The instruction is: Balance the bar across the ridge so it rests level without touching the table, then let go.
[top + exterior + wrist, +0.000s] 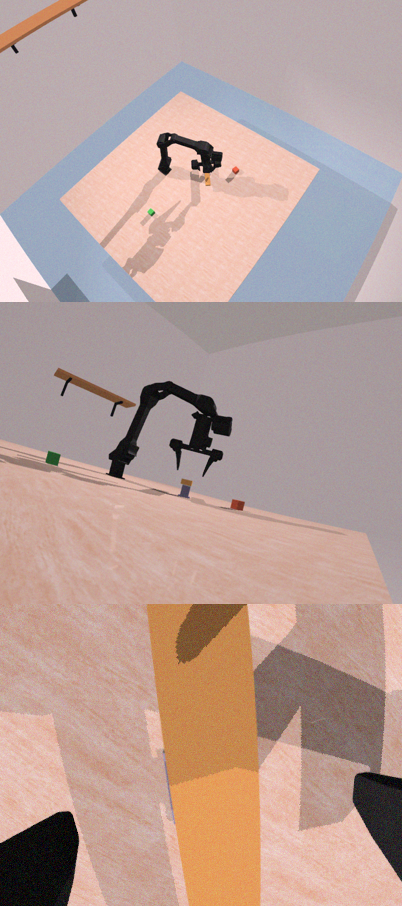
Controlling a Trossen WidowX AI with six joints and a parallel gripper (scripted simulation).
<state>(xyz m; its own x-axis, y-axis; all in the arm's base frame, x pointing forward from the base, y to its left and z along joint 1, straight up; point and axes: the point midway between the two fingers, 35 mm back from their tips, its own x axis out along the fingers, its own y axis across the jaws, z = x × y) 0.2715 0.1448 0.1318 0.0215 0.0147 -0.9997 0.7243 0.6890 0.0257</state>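
From the top camera, the black arm (181, 143) arches over the pale wooden table (253, 208), its gripper (204, 167) pointing down above the near end of the orange bar (207, 179), which juts out from under it toward 6 o'clock; the fingers are too small here to judge their gap, and the ridge is hidden beneath the bar and claw. A red cube (235, 169) sits near the bar at 3 o'clock of it, and a green cube (150, 212) lies well apart at about 7 o'clock. From the exterior camera, the gripper (191, 472) hangs with its two pointed fingers (177, 459) spread wide, tips clear of everything and holding nothing; directly below, at 6 o'clock of the claw, the bar (186, 482) shows end-on as a small orange block seated on top of the bluish-purple ridge (185, 490), which stands on the table (162, 555). The bar looks level and off the table surface from this angle. The red cube (237, 504) is at 4 o'clock of the ridge, the green cube (52, 458) far off at 9 o'clock, and a wall shelf (94, 387) hangs behind. From the wrist camera, the bar (206, 774) runs from 12 to 6 o'clock down the middle, a thin sliver of the ridge (167, 783) peeking out at its left edge, while the dark fingers sit far out at 8 and 3 o'clock, apart from the bar on both sides
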